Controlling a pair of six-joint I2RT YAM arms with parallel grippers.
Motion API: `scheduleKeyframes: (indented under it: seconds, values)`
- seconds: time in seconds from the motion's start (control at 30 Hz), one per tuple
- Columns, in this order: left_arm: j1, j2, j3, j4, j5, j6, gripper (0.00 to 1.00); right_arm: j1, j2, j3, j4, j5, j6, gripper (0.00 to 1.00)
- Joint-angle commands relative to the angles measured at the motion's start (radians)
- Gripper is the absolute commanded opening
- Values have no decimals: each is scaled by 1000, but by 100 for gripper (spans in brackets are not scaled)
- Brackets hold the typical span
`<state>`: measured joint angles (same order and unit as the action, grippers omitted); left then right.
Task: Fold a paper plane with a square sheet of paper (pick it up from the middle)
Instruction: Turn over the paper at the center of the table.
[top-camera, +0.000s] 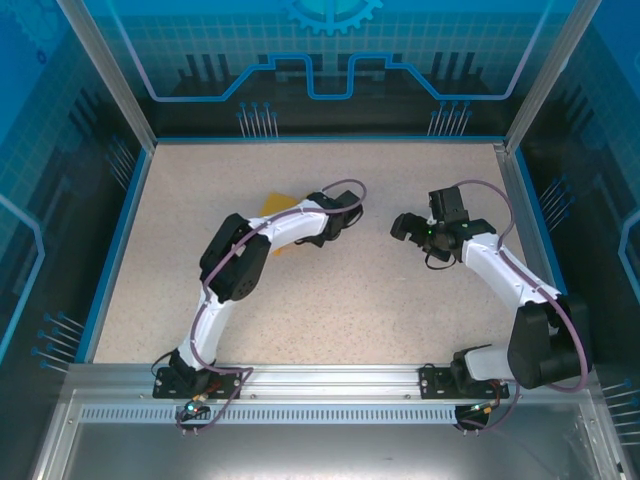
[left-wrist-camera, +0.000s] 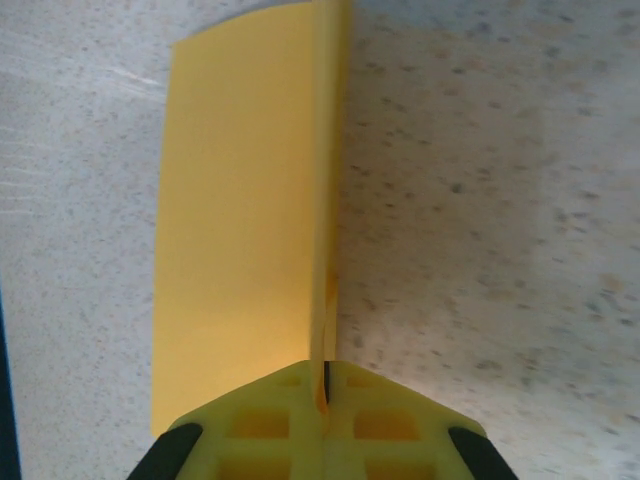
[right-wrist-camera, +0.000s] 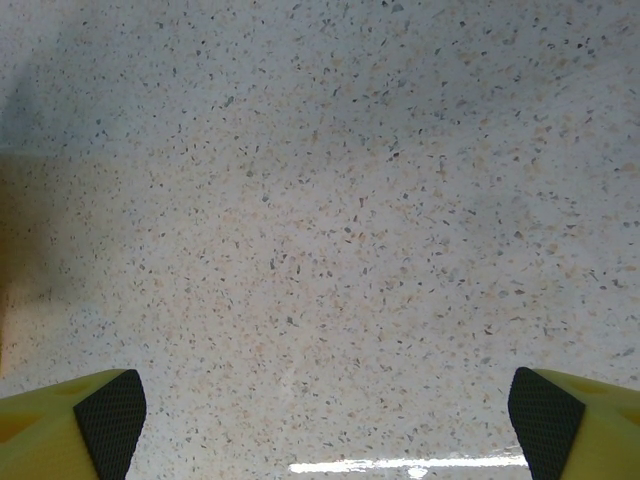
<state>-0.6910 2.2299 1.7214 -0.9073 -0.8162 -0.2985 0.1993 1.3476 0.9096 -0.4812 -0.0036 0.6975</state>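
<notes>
**Speckled table, paper pinched at its crease**

Blue walls (top-camera: 330, 60) ring a beige speckled table (top-camera: 400, 310). Both arms reach out over it from the near edge.

The left arm (top-camera: 235, 265) lies across most of the paper (top-camera: 275, 203), so from above only orange corners show just behind its gripper. In the left wrist view the paper (left-wrist-camera: 240, 220) is bent along a sharp ridge that runs straight ahead from the left gripper (left-wrist-camera: 325, 385). One flat panel spreads to the left of the ridge. Whether a second panel is tucked beneath it cannot be told. The jaws are pressed together on the near end of that ridge.

The right gripper (top-camera: 405, 228) hangs well apart from the paper, its jaws spread wide over bare table, with a black pad (right-wrist-camera: 110, 420) at each lower corner of its wrist view.

The sheet looks thin, light and limp. It should crease readily and tear or crumple under a hard tug, and it may slide on the smooth table. The ridge is the stiffest place to hold. A second hold would best go ahead of the left gripper, farther along the same crease.
</notes>
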Motion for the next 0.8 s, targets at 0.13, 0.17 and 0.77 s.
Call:
scheduleKeyframes:
  seconds: [0.13,0.17,0.77]
  values:
    - [-65,57,32,13,113,-87,3,-23,4,0,-20,-11,16,97]
    - [-67,56,30,14,125,-93,5,-24,7,2,-22,-12,16,97]
    - [-20,-398,-150,156,673,-202,72,-20,50,56,-25,-89,-30,98]
